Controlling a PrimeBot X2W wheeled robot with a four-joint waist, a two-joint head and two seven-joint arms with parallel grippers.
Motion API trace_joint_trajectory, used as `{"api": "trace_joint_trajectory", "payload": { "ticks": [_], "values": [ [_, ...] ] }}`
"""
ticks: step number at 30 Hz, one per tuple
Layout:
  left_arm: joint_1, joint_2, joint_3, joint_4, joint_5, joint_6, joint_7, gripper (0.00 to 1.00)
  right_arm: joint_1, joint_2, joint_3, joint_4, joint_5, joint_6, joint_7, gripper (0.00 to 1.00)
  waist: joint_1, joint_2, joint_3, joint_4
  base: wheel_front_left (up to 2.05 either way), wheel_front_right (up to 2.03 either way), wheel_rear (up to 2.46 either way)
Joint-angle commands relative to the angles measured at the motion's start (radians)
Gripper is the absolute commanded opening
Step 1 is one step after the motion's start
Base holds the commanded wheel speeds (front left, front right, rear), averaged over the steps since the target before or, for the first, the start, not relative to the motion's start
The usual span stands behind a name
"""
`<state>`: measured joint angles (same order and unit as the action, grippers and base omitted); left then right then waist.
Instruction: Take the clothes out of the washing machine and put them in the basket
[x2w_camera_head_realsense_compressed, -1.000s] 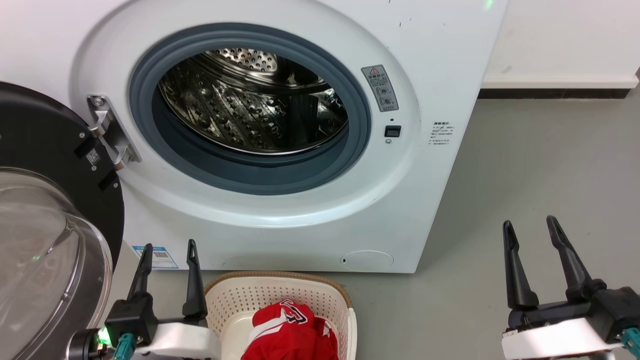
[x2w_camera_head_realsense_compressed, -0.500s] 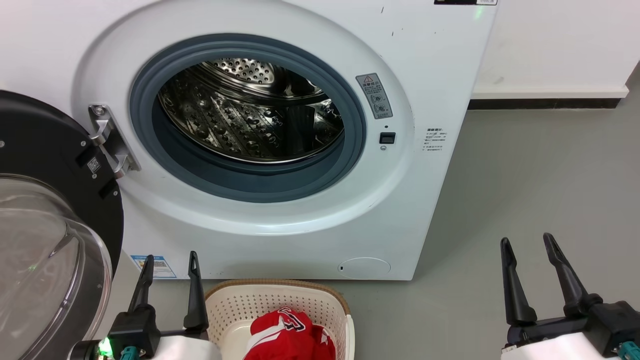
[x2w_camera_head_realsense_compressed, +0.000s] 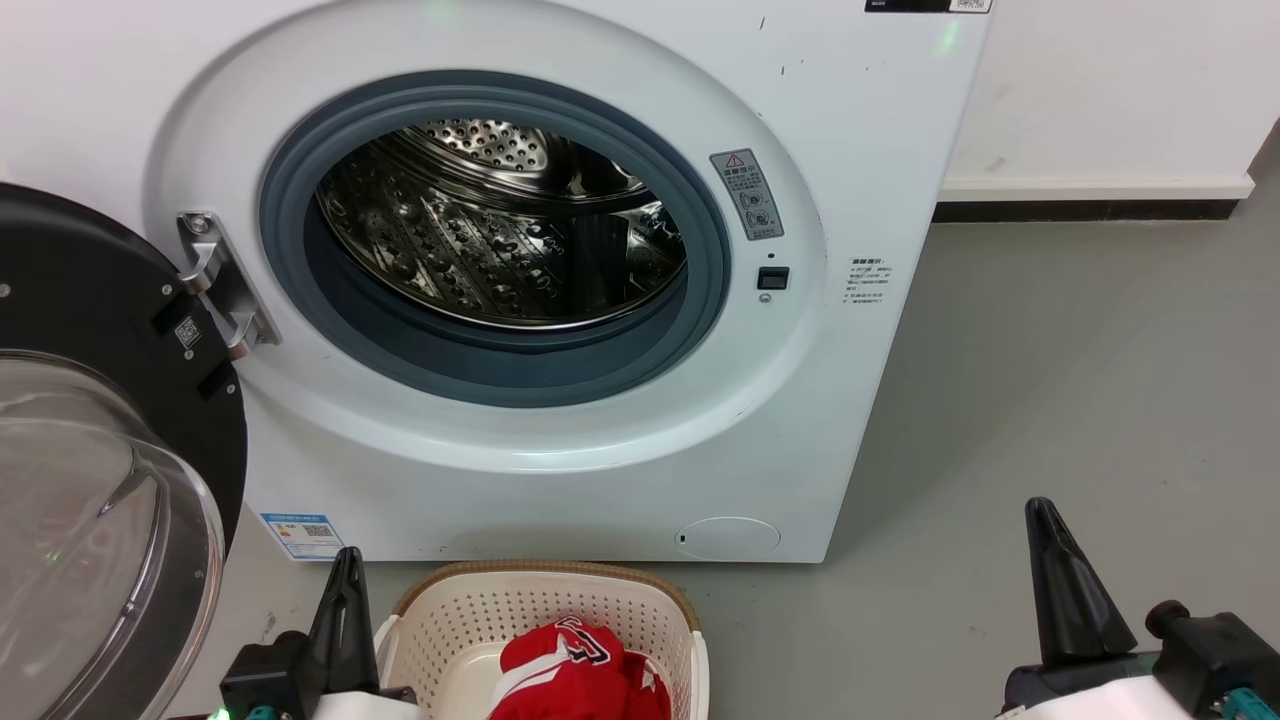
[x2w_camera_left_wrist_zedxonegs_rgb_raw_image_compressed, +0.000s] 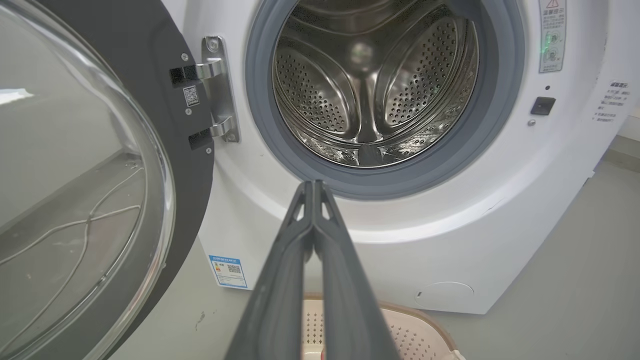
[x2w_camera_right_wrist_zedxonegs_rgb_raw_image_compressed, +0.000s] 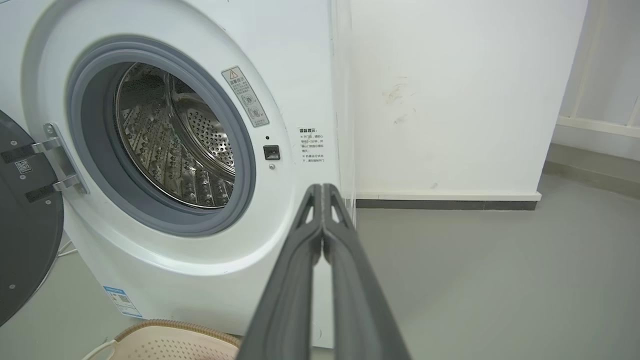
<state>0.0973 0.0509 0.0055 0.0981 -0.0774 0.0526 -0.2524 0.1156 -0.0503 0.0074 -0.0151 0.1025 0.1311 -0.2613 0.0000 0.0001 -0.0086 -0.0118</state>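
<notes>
The white washing machine (x2w_camera_head_realsense_compressed: 870, 150) stands in front of me with its door (x2w_camera_head_realsense_compressed: 90, 420) swung open to the left. Nothing but bare perforated steel shows in its drum (x2w_camera_head_realsense_compressed: 500, 230). On the floor below the porthole sits the cream basket (x2w_camera_head_realsense_compressed: 545, 610), holding red clothes (x2w_camera_head_realsense_compressed: 580, 670) with white lettering. My left gripper (x2w_camera_head_realsense_compressed: 345, 590) is shut and empty just left of the basket, its fingertips pressed together in the left wrist view (x2w_camera_left_wrist_zedxonegs_rgb_raw_image_compressed: 314, 186). Off to the right of the machine, over bare floor, my right gripper (x2w_camera_head_realsense_compressed: 1045, 515) is shut too, with nothing between its fingers (x2w_camera_right_wrist_zedxonegs_rgb_raw_image_compressed: 321, 189).
The open glass door (x2w_camera_left_wrist_zedxonegs_rgb_raw_image_compressed: 75, 170) takes up the space at my left. A white wall with a dark skirting strip (x2w_camera_head_realsense_compressed: 1090, 210) runs behind the machine on the right. Grey floor (x2w_camera_head_realsense_compressed: 1080, 380) stretches to the right of the machine.
Both grippers have gone from open to shut and have dropped lower in the head view. The head camera has shifted slightly, so the machine sits a little lower in the picture.
</notes>
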Motion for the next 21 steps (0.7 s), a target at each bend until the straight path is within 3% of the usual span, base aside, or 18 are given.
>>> {"api": "trace_joint_trajectory", "payload": {
  "ticks": [1,21],
  "values": [
    [-0.023,0.001,0.01,-0.001,-0.063,-0.009,0.017,0.0,-0.007,-0.004,0.0,-0.006,0.07,0.0,0.009,0.0,0.0,-0.0001,0.0,0.0,0.0,0.0,0.0],
    [-0.067,0.0,0.032,0.03,-0.428,-0.052,0.101,0.0,-0.067,-0.025,-0.002,0.061,0.452,0.0,0.078,0.0,0.0,-0.0001,0.002,0.002,0.0,0.0,0.0]
  ]
}}
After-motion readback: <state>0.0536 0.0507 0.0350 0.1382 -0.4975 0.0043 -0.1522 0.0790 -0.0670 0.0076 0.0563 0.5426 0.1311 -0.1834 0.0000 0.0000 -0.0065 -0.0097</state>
